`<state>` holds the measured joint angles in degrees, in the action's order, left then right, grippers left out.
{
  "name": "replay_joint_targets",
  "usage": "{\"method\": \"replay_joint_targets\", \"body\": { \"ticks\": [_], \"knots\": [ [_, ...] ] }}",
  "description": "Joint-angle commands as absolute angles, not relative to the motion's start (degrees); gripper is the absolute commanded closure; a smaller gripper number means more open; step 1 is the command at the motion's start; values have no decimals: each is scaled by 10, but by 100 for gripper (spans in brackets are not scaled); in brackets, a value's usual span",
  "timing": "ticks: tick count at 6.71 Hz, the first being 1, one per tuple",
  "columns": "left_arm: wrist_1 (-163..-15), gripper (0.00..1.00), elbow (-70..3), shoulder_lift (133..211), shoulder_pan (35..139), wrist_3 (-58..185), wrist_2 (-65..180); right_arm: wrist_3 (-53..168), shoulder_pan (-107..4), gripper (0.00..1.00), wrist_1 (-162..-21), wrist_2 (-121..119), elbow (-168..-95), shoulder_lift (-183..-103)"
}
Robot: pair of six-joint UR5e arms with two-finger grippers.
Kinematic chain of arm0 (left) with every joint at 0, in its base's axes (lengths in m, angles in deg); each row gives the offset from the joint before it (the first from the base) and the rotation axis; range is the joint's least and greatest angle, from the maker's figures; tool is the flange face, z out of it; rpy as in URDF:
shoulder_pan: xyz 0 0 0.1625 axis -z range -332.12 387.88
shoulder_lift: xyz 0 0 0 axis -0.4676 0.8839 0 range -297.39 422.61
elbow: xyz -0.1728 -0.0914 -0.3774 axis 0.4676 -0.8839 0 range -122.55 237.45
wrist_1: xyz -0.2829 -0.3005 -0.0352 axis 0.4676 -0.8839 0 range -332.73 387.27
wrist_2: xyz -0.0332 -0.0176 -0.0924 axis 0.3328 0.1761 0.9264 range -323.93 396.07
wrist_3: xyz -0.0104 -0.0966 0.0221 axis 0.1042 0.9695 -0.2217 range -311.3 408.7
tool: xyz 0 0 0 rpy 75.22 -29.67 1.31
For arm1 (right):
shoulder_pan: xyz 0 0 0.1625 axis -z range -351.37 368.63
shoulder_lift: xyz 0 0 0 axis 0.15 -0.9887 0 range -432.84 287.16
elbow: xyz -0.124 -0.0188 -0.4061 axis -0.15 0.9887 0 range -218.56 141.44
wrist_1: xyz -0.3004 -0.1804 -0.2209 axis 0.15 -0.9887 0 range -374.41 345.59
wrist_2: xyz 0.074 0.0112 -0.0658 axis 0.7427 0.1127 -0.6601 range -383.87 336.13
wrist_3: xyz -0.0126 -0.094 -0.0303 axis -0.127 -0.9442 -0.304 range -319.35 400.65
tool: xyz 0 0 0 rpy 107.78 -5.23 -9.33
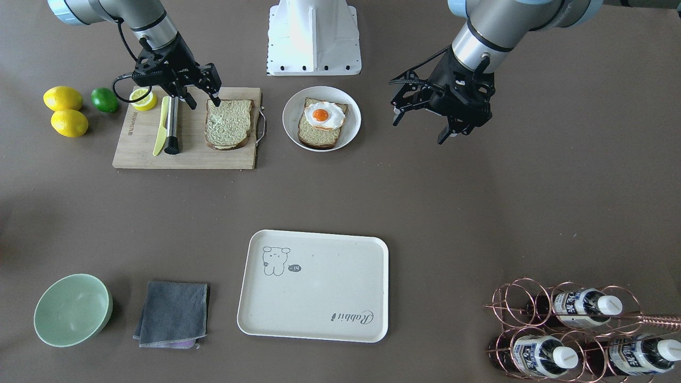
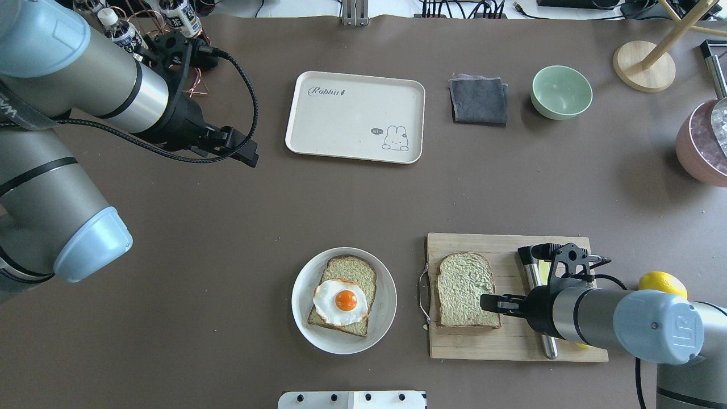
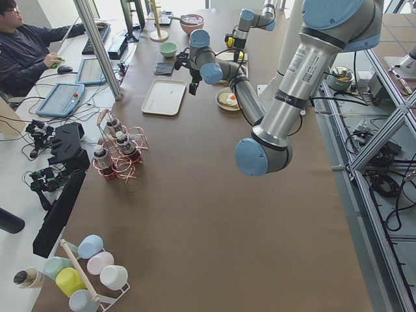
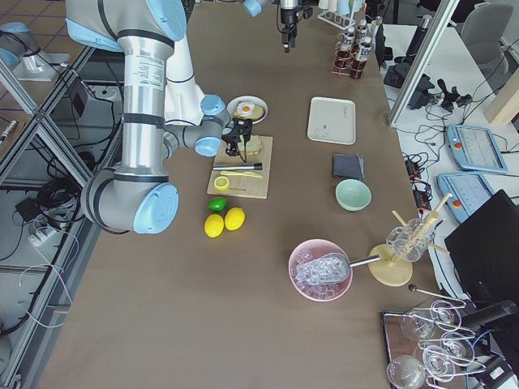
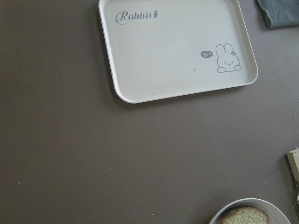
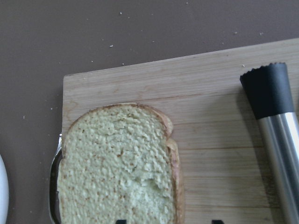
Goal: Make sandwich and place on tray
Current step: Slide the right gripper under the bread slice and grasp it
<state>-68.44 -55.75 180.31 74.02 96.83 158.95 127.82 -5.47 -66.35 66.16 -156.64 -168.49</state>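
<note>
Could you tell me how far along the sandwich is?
Done: the egg sits on one bread slice on the plate. In hand: the open right gripper is at the second slice on the cutting board, not yet gripping. Left: cap the egg, then carry it all to the empty tray. The left gripper hangs open, idle.

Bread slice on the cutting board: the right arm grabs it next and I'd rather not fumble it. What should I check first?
1. Right gripper open: ok.
2. Bread slice edge between its fingertips: ok.
3. Gripper height above slice: cannot tell.
4. Metal tool apart from slice: ok.
5. Egg resting on lower slice in plate: ok.
6. Left gripper away from plate: ok.
</note>
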Motion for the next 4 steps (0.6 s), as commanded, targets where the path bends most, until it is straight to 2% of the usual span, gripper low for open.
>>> {"method": "replay_joint_targets", "body": {
  "ticks": [1,4],
  "knots": [
    [-684,2,-559,1803,740,969,1590,1279,-40,35,-652,647,-1564,-1692],
    [-684,2,-567,1802,740,969,1589,1283,-23,39,-580,623,-1538,-1710]
  ]
}}
